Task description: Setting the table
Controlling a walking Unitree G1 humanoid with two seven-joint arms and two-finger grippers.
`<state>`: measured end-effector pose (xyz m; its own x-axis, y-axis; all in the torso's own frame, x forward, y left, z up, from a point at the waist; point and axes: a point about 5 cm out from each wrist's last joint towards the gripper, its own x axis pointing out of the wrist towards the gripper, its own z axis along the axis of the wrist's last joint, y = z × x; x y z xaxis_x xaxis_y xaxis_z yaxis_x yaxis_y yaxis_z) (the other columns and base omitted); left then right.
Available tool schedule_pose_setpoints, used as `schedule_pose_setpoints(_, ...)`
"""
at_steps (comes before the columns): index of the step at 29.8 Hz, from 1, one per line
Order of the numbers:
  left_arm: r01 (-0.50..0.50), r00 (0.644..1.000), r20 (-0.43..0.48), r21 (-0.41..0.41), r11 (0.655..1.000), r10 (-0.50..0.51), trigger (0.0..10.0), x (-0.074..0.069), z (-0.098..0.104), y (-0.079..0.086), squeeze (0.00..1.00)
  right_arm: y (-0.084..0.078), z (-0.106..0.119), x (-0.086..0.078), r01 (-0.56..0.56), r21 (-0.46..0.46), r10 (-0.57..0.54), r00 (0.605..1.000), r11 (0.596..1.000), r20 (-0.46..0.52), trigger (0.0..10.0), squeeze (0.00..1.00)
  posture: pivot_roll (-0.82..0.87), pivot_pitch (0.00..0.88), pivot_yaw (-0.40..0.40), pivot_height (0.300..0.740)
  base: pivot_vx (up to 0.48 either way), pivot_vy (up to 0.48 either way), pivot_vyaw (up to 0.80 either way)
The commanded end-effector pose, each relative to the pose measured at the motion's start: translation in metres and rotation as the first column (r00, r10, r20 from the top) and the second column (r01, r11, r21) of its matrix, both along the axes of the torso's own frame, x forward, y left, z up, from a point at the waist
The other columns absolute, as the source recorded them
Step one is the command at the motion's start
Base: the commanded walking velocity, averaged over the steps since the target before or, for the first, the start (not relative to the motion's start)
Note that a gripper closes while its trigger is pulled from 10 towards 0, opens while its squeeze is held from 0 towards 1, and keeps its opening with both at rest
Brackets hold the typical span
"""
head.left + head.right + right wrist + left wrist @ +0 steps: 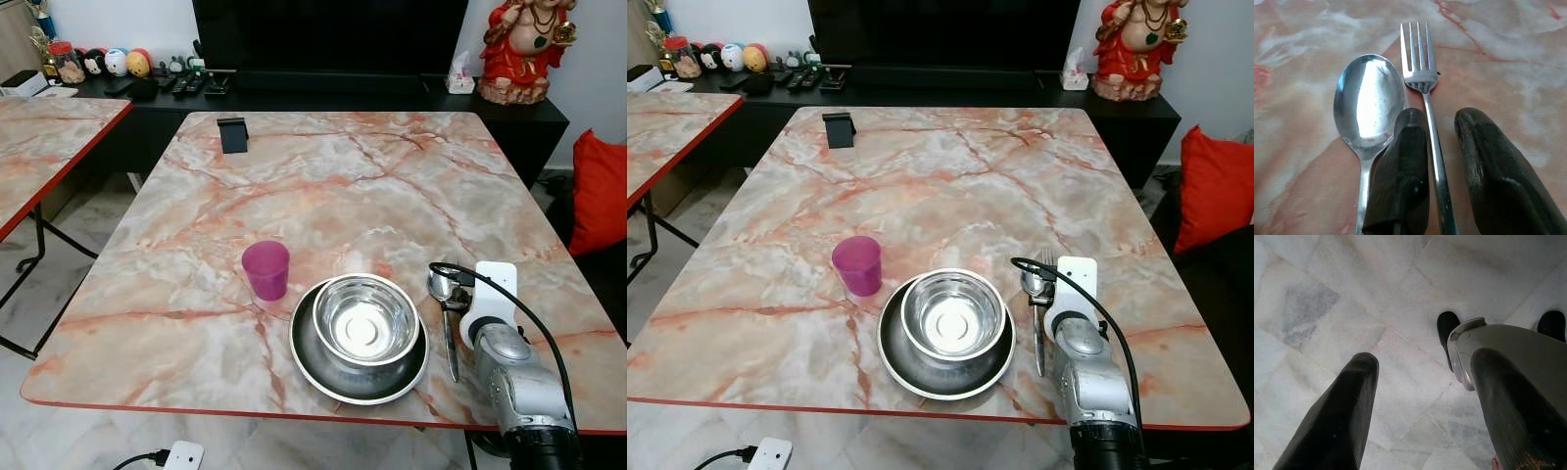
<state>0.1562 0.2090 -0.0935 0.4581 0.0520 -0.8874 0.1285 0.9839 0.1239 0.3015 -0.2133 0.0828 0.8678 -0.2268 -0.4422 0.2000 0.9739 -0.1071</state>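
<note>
We are laying cutlery just right of the bowl (pixel 366 320): our right gripper (pixel 1442 147), jaws parted, straddles the fork (pixel 1422 88) beside the spoon (pixel 1369 100). Next, withdraw cleanly.

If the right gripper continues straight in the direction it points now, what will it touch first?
Most likely the fork: its handle lies in the gap of the open right gripper, spoon just beside it. Past them lies bare marble table. Its height above the fork is unclear.

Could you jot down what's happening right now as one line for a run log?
right end effector: open, straddling fork handle | spoon: beside fork | bowl: on plate | left end effector: idle
</note>
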Motion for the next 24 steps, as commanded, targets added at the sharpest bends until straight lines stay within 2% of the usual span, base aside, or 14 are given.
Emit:
schedule_pose_setpoints(1, -0.002, 1.0, -0.006, 0.001, 1.0, 0.002, 10.0, -0.001, 0.0, 0.001, 0.0, 0.001, 0.001, 0.002, 0.002, 0.002, -0.002, 1.0, 1.0, 0.005, 10.0, 0.0, -0.01, 0.0, 0.006, 0.74, 0.0, 0.0, 0.0)
schedule_pose_setpoints(6, -0.002, 1.0, -0.006, 0.0, 1.0, 0.002, 10.0, -0.001, 0.0, 0.001, 0.0, -0.002, 0.001, 0.001, 0.012, -0.013, -0.012, 1.0, 1.0, 0.006, 10.0, 0.0, -0.01, 0.0, 0.006, 0.74, 0.0, 0.0, 0.0)
schedule_pose_setpoints(7, -0.002, 1.0, -0.006, -0.001, 1.0, 0.002, 10.0, -0.001, 0.0, 0.001, 0.0, -0.005, 0.005, 0.002, 0.025, -0.051, -0.024, 0.999, 0.998, 0.034, 10.0, 0.0, -0.01, 0.0, 0.007, 0.74, 0.0, 0.0, 0.0)
schedule_pose_setpoints(10, -0.001, 1.0, -0.006, -0.002, 1.0, 0.001, 10.0, -0.001, 0.0, 0.001, 0.0, -0.007, 0.009, 0.003, 0.043, -0.051, -0.039, 0.997, 0.998, 0.073, 10.0, 0.0, -0.01, 0.0, 0.007, 0.74, 0.0, 0.0, 0.0)
schedule_pose_setpoints(14, -0.001, 1.0, -0.006, -0.002, 1.0, 0.001, 10.0, -0.001, 0.0, 0.001, 0.0, -0.011, 0.024, 0.007, 0.076, -0.069, -0.063, 0.982, 0.995, 0.18, 10.0, 0.0, -0.01, 0.0, 0.007, 0.74, 0.0, 0.0, 0.0)
schedule_pose_setpoints(16, -0.001, 1.0, -0.006, -0.002, 1.0, 0.001, 10.0, -0.001, 0.0, 0.001, 0.0, -0.012, 0.036, 0.009, 0.091, -0.056, -0.073, 0.962, 0.994, 0.265, 10.0, 0.0, -0.01, 0.0, 0.007, 0.74, 0.0, 0.0, 0.0)
schedule_pose_setpoints(17, -0.001, 1.0, -0.006, -0.002, 1.0, 0.001, 10.0, -0.001, 0.0, 0.001, 0.0, -0.012, 0.036, 0.009, 0.091, -0.056, -0.073, 0.962, 0.994, 0.265, 10.0, 0.0, -0.01, 0.0, 0.007, 0.74, 0.0, 0.0, 0.0)
schedule_pose_setpoints(19, 0.001, 1.0, -0.006, -0.002, 1.0, -0.001, 10.0, -0.001, 0.0, 0.001, 0.0, -0.013, 0.049, 0.011, 0.102, -0.047, -0.079, 0.933, 0.994, 0.35, 10.0, 0.0, -0.02, 0.0, 0.009, 0.74, 0.0, 0.0, 0.0)
schedule_pose_setpoints(21, 0.001, 1.0, -0.006, -0.002, 1.0, -0.001, 10.0, -0.001, 0.0, 0.001, 0.0, -0.013, 0.053, 0.011, 0.104, -0.044, -0.08, 0.923, 0.994, 0.376, 10.0, 0.0, -0.02, 0.0, 0.009, 0.74, 0.0, 0.0, 0.0)
schedule_pose_setpoints(22, 0.002, 1.0, -0.006, -0.002, 1.0, -0.002, 10.0, -0.001, 0.0, 0.001, 0.0, -0.014, 0.058, 0.012, 0.108, -0.042, -0.082, 0.911, 0.993, 0.405, 10.0, 0.0, -0.02, 0.0, 0.009, 0.74, 0.0, 0.0, 0.0)
schedule_pose_setpoints(23, 0.002, 1.0, -0.006, -0.001, 1.0, -0.002, 10.0, -0.001, 0.0, 0.001, 0.0, -0.013, 0.069, 0.011, 0.109, -0.031, -0.08, 0.873, 0.994, 0.481, 10.0, 0.0, -0.01, 0.0, 0.007, 0.74, 0.0, 0.0, 0.0)
schedule_pose_setpoints(24, 0.002, 1.0, -0.006, -0.001, 1.0, -0.002, 10.0, -0.001, 0.0, 0.001, 0.0, -0.013, 0.069, 0.011, 0.109, -0.031, -0.08, 0.873, 0.994, 0.481, 10.0, 0.0, -0.01, 0.0, 0.007, 0.74, 0.0, 0.0, 0.0)
